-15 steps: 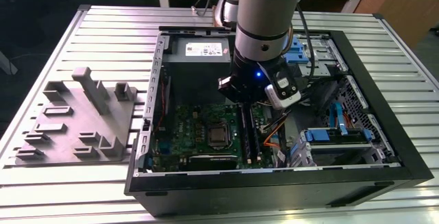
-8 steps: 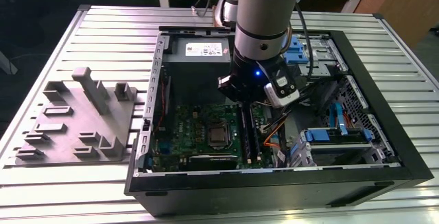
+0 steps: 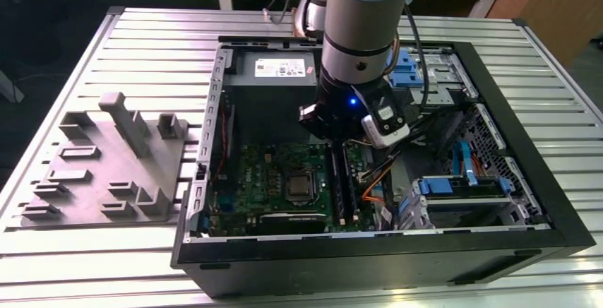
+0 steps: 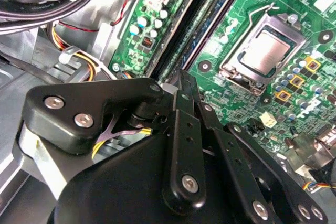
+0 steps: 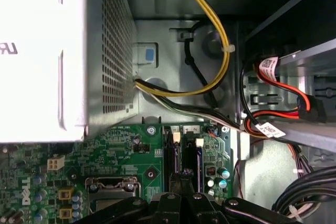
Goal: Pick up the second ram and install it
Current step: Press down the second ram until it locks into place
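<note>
Ram (image 3: 339,188): thin, light, stiff board with bare chips on its faces and contacts along the bottom edge. It won't flex much, but it is fragile. Grip on the short ends or along the top edge only, never on the chips or contacts. The edges are narrow and smooth, so a skewed grip will probably let it twist.

Location: it stands on edge in the slot bank on the motherboard (image 3: 273,174), just to the exterior view's right of the processor socket (image 4: 265,51), inside the open computer case (image 3: 527,202). It lies directly under my tips. I judge it's in the slot; I can't tell whether it's fully latched.

My fingers (image 4: 182,124) are drawn together, tips meeting and right on top of the slot line. The stick's top edge isn't pinched between them; I can't tell whether they bear on it.

Pose: the arm (image 3: 363,18) comes down steeply from the far side of the case. The wrist points near-vertical at the board, with the finger plane in line with the slots. The power supply (image 5: 37,51) and yellow cables (image 5: 210,19) sit far of my tips, apart from them.

The grey tray (image 3: 104,174) is on the worktop (image 3: 141,32), well apart on the exterior view's left.
</note>
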You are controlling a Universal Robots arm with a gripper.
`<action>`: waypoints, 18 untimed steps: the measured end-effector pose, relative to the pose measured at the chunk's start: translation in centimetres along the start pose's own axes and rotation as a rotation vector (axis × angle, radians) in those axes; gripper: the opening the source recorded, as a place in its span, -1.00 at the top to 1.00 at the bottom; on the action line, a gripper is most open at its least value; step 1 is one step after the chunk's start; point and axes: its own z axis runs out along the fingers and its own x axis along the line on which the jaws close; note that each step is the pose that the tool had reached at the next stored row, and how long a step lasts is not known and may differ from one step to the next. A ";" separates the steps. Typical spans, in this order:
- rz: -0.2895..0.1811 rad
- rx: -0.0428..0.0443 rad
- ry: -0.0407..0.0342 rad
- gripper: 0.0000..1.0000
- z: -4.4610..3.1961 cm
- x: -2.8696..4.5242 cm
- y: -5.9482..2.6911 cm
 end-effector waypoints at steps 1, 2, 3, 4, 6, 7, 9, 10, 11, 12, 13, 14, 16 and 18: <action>0.000 -0.0014 0.0001 0.80 0.02 0.00 0.02; 0.000 -0.0025 0.0000 0.80 0.03 0.00 0.02; -0.001 -0.0027 0.0000 0.80 0.05 0.00 0.02; -0.004 -0.0031 -0.0001 0.80 0.08 0.01 0.02; -0.013 -0.0035 0.0001 0.80 0.13 0.01 0.03; -0.017 -0.0034 0.0003 0.80 0.13 0.01 0.03; -0.023 -0.0040 0.0005 0.80 0.17 0.00 0.05; -0.026 -0.0042 0.0006 0.80 0.17 0.00 0.06; -0.029 -0.0043 0.0007 0.80 0.17 0.01 0.06; -0.032 -0.0045 0.0008 0.80 0.17 0.01 0.06; -0.033 -0.0046 0.0008 0.80 0.18 0.01 0.07; -0.034 -0.0048 0.0007 0.80 0.19 0.01 0.08; -0.034 -0.0049 0.0008 0.80 0.21 0.01 0.12; -0.034 -0.0049 0.0009 0.80 0.21 0.01 0.17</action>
